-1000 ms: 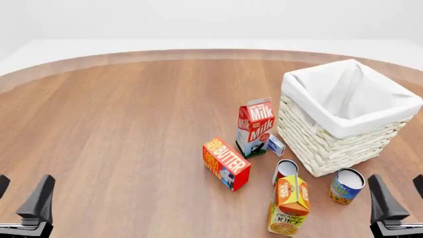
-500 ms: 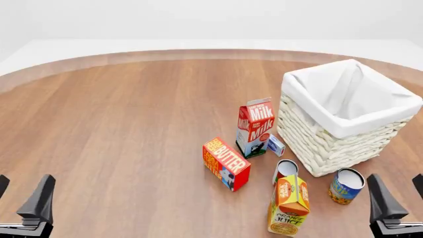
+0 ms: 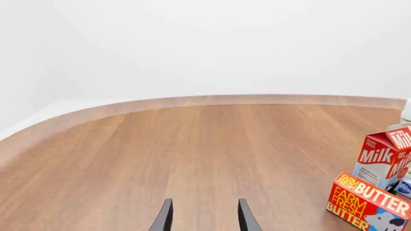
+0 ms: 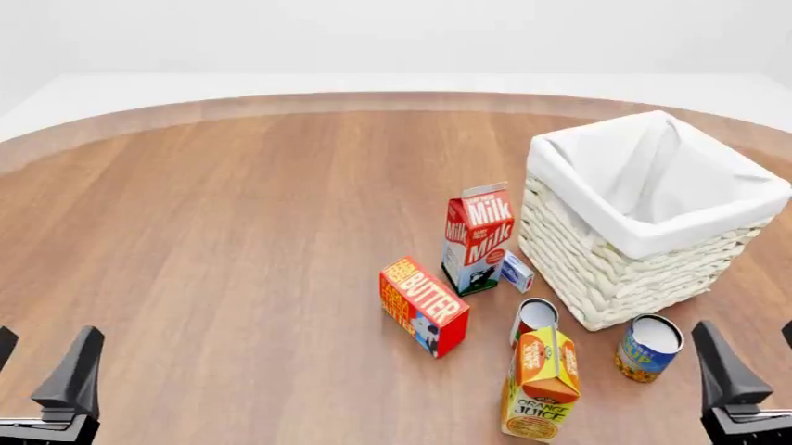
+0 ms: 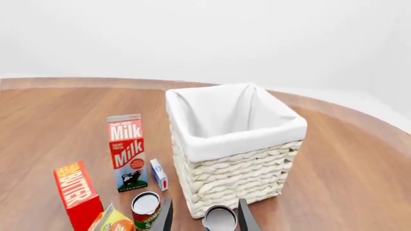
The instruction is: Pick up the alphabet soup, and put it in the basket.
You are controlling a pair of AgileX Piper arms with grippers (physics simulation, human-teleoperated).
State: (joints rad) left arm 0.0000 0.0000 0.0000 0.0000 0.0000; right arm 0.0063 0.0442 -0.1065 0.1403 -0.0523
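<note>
Right hand point(image 5: 204, 217) spread wide, empty, near alphabet soup point(image 4: 647, 348) beside basket point(image 4: 619, 269) wall.

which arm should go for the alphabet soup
Right. The alphabet soup stands just ahead of the open right end effector, beside the basket; the left end effector sits across the table.

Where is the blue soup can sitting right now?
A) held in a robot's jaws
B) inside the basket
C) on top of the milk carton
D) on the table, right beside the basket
D: the soup can stands upright on the table next to the basket, nothing gripping it.
</note>
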